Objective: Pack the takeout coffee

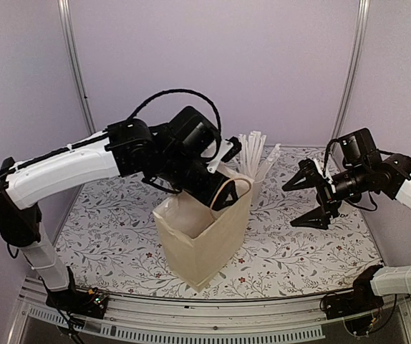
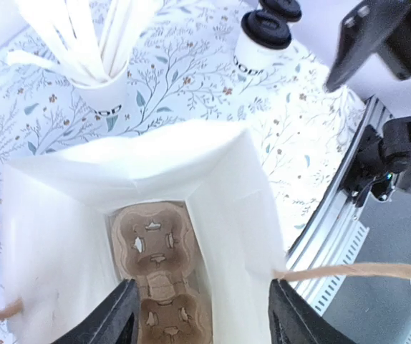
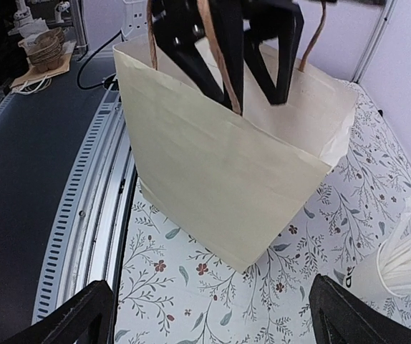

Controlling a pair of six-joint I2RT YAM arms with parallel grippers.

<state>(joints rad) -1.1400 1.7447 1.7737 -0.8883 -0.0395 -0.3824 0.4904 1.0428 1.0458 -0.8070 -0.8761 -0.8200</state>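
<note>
Jaws gape empty left and right; the takeout coffee (image 2: 261,46) shows only from the left wrist.

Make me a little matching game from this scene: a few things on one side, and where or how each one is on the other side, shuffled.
Things:
1. carrier
2. coffee
3. straws
4. right pincer

Places and states:
A. open, in the air to the right of the bag
B. standing in a white cup
C. lying at the bottom of the bag
D. on the table, outside the bag, black lid on

Pairs: 1-C, 2-D, 3-B, 4-A.
</note>
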